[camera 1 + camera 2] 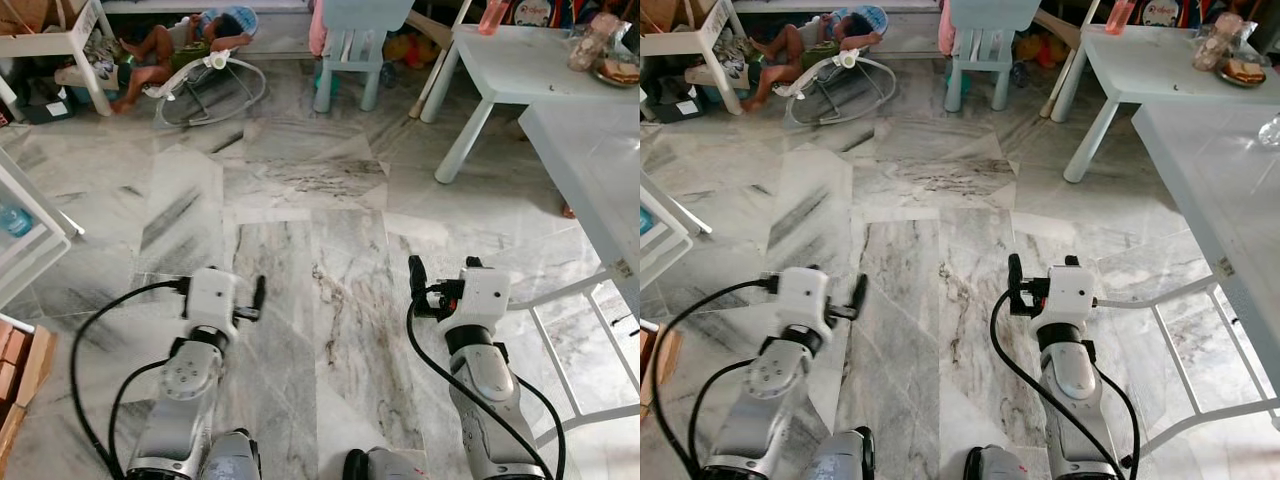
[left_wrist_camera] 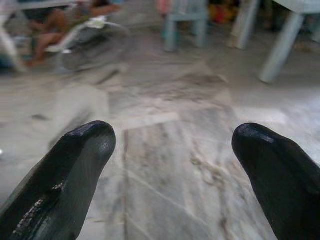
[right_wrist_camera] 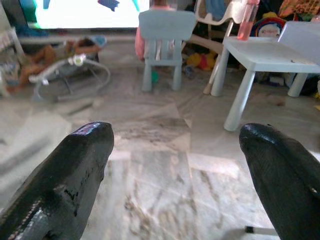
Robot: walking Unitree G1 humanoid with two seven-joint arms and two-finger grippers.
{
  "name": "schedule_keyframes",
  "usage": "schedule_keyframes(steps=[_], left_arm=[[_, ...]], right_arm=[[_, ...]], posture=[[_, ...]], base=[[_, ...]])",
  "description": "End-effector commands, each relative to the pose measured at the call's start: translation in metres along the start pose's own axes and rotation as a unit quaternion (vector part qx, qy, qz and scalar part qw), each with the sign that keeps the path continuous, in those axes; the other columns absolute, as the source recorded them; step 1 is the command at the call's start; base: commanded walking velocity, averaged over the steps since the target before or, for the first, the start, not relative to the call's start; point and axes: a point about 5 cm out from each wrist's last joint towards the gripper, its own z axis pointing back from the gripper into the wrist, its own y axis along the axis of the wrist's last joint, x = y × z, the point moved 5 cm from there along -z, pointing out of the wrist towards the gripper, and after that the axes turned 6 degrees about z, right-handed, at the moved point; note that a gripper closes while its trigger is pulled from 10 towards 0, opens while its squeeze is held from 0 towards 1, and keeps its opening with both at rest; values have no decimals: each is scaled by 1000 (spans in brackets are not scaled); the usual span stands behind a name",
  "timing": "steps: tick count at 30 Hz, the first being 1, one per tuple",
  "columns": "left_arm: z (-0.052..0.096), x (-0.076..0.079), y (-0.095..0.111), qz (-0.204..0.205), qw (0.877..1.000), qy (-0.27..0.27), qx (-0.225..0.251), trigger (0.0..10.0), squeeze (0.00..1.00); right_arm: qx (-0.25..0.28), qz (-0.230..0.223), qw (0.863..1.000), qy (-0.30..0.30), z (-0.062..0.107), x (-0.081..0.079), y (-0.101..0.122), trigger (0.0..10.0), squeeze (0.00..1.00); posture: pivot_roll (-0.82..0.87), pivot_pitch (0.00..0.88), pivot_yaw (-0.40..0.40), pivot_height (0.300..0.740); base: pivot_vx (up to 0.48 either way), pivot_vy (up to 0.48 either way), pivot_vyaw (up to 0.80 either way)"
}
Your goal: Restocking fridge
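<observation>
No fridge and no goods for restocking can be made out; a grey-veined marble floor [image 1: 300,250] is seen before the robot.

Two grippers are counted. The left gripper [image 2: 172,145] is held low over the near floor on the left, its two black fingers [image 2: 75,165] spread wide apart, and nothing is held or touched between them. The right gripper [image 3: 175,145] is held low on the right in the same way, its fingers [image 3: 280,165] wide apart, with only floor seen through the gap.

One white bench [image 1: 520,70] is placed at the far right, and one plate with food [image 1: 620,72] is set at its far right corner, beside a clear wrapped bundle [image 1: 590,40]. A second pale bench [image 1: 590,160] is seen nearer, along the right edge. One pink bottle [image 3: 245,20] stands on the far bench. One light blue child's chair [image 1: 350,50] stands far in the middle. One baby bouncer [image 1: 205,90] lies far to the left, and a person [image 1: 160,50] is lying in it. One white shelf unit [image 1: 30,240] is seen at the left edge.
</observation>
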Motion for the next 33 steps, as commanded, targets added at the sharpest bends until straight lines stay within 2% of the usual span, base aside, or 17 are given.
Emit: schedule_keyframes(steps=[1,4,9,11,15,17,19,20,22,33], left_arm=[[5,-10,6,21,999,23,15,10000,0],[10,-21,11,47,998,41,30,10000,0],[17,-28,14,52,997,47,35,10000,0],[22,-32,13,46,997,47,36,10000,0],[31,-41,9,41,998,46,31,10000,0],[37,-50,3,28,998,46,20,10000,0],[39,-52,2,24,998,47,18,10000,0],[42,-55,-4,0,999,34,8,10000,0],[43,-57,-7,-15,1000,25,3,10000,0],[37,-61,-7,-40,999,4,3,10000,0]], right_arm=[[6,-34,999,-16,2,10,6,10000,0],[19,-33,999,-23,7,14,14,10000,0],[30,-19,999,-31,11,20,23,10000,0],[34,-21,999,-31,13,24,29,10000,0],[29,10,999,-18,17,27,30,10000,0],[6,22,1000,-21,21,34,22,10000,0],[2,25,999,-21,22,36,21,10000,0],[-5,37,999,-15,25,38,18,10000,0],[-7,40,999,-14,25,39,18,10000,0],[-14,48,999,-15,26,40,15,10000,0]], posture=[[117,138,-33,740],[122,116,-27,740],[118,105,-26,740],[123,90,-27,740],[123,83,-26,740],[122,78,-31,740],[122,78,-32,740],[118,78,-32,740],[115,78,-32,740],[104,71,-28,740]], base=[[0,0,0],[0,0,0],[0,0,0],[0,0,0],[0,0,0],[0,0,0],[0,0,0],[0,0,0],[0,0,0],[0,0,0]])
